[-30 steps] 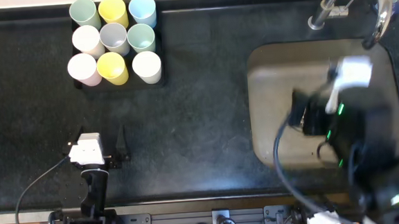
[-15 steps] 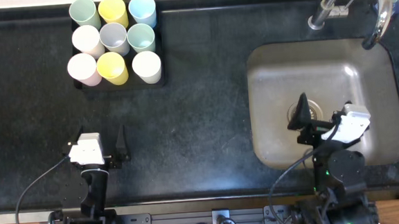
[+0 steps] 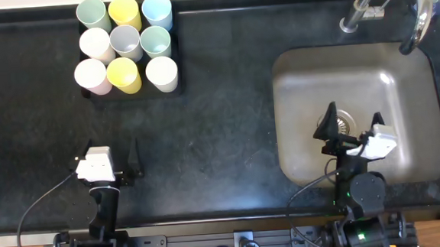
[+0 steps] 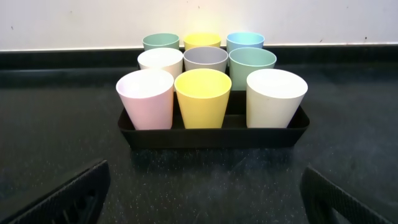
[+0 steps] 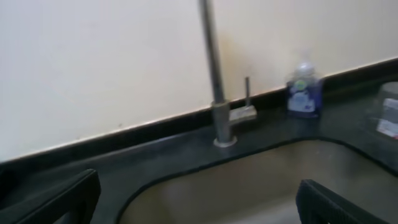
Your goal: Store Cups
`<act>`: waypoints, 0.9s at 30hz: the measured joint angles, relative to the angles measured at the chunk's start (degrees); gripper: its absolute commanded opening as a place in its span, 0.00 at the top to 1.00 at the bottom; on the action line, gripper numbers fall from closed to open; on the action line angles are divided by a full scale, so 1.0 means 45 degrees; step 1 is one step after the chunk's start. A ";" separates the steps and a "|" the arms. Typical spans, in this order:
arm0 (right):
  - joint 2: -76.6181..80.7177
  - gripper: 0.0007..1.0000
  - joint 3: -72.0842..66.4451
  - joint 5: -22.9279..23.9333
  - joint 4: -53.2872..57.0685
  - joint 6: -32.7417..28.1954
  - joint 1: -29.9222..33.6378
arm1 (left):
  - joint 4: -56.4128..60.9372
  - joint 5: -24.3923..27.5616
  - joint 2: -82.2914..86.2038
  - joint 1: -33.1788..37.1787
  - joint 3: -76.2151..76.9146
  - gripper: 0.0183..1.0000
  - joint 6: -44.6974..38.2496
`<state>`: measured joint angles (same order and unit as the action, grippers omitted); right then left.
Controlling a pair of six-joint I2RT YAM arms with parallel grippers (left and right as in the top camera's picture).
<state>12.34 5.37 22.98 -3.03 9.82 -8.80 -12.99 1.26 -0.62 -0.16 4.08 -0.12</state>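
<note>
Cups, nine, upright in tray on worktop; storing looks complete. Left gripper, right gripper both spread apart, empty; right one over sink.

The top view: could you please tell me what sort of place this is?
Most likely a kitchen counter: a dark worktop with a steel sink set into it, a faucet and soap bottle behind, and a tray of plastic cups.

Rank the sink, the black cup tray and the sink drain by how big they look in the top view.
Largest to smallest:
1. sink
2. cup tray
3. sink drain
The gaps are plain; none look alike.
</note>
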 measured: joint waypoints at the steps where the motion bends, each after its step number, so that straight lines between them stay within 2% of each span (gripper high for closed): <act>1: -0.0219 0.00 -0.0141 0.0005 -0.0005 0.0000 0.0092 | 0.0000 0.0000 0.0000 0.0000 0.0000 0.00 0.0000; 6: -0.1156 0.00 -0.0835 0.0039 0.0015 0.0000 0.0194 | 0.0000 0.0000 0.0000 0.0000 0.0000 0.00 0.0000; 10: -0.1729 0.00 -0.0957 0.0034 0.1268 0.0005 0.0194 | 0.0000 0.0000 0.0000 0.0000 0.0000 0.00 0.0000; 27: -0.2555 0.00 -0.0957 0.0078 0.1268 0.0005 0.0214 | 0.0000 0.0000 0.0000 0.0000 0.0000 0.00 0.0000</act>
<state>0.84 1.06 23.33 2.68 9.85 -7.84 -12.99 1.26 -0.62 -0.16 4.08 -0.12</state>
